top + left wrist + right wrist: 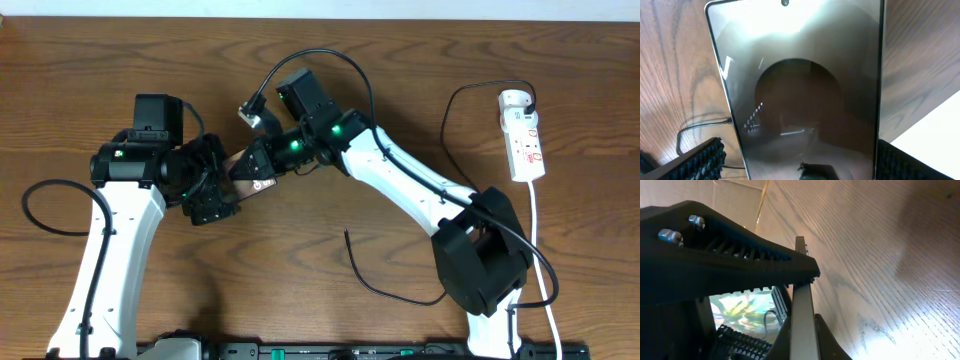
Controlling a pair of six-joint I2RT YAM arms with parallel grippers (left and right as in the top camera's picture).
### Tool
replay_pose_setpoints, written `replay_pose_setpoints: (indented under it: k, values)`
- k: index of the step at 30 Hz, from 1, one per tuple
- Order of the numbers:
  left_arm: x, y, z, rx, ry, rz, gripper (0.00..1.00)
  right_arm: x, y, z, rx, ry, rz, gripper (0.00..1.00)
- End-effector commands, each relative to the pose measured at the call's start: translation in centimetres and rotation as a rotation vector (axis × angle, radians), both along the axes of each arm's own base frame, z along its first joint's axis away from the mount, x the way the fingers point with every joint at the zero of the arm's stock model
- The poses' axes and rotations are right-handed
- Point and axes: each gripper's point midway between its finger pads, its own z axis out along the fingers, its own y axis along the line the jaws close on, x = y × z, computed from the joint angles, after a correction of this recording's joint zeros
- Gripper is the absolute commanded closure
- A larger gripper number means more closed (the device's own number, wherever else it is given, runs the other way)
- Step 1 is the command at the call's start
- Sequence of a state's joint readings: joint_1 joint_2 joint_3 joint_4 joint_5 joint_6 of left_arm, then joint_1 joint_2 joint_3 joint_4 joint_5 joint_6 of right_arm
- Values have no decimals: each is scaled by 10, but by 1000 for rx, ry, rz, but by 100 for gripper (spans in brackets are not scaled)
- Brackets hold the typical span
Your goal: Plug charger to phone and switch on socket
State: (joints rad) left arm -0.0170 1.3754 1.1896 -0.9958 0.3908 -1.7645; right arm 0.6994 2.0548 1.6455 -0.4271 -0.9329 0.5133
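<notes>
The phone [256,170] is held off the table between my two grippers. In the left wrist view its glossy screen [800,75] fills the frame. In the right wrist view it shows edge-on [801,305]. My right gripper [268,155] [802,340] is shut on the phone's edge. My left gripper [212,192] [800,167] is open around the phone's other end, with a gap beside one finger. The charger's free tip [348,236] lies on the table in front of the right arm, and its black cable runs back to the socket [523,135], a white strip at the far right.
The strip's white cord [540,240] runs toward the front edge. A black arm cable [45,190] loops at the left. The ribbed left finger [715,240] fills the upper left of the right wrist view. The table's back edge [400,20] meets a white wall.
</notes>
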Motion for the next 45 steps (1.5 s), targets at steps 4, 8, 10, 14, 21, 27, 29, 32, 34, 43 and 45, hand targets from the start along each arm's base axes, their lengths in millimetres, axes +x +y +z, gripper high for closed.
replay_pose_setpoints:
  k: [4,8,10,14,21,27,29,32,34,43,45]
  values:
    - [5,-19,13,-76,-87,-149,9,27,-17,17,47,26,-57,99]
    - [15,-33,25,-130,-196,-261,9,47,-32,18,53,22,-108,99]
    - [25,-42,37,-158,-295,-341,9,59,-42,19,55,19,-136,99]
    - [39,-58,58,-215,-454,-453,9,85,-65,20,62,14,-204,99]
    - [42,-64,67,-198,-566,-575,9,127,-110,24,65,168,-398,99]
    - [61,-54,70,-25,-710,-685,9,140,-122,22,31,612,-645,99]
    - [70,-49,74,27,-749,-685,9,140,-117,24,30,731,-692,99]
    - [85,-44,83,91,-815,-671,9,141,-100,39,83,793,-697,99]
    - [95,-41,91,128,-865,-662,9,143,-87,55,139,785,-674,99]
    - [112,-21,93,232,-859,-545,9,131,-42,113,326,763,-569,99]
    - [114,-16,92,246,-844,-514,9,126,-36,117,339,746,-546,99]
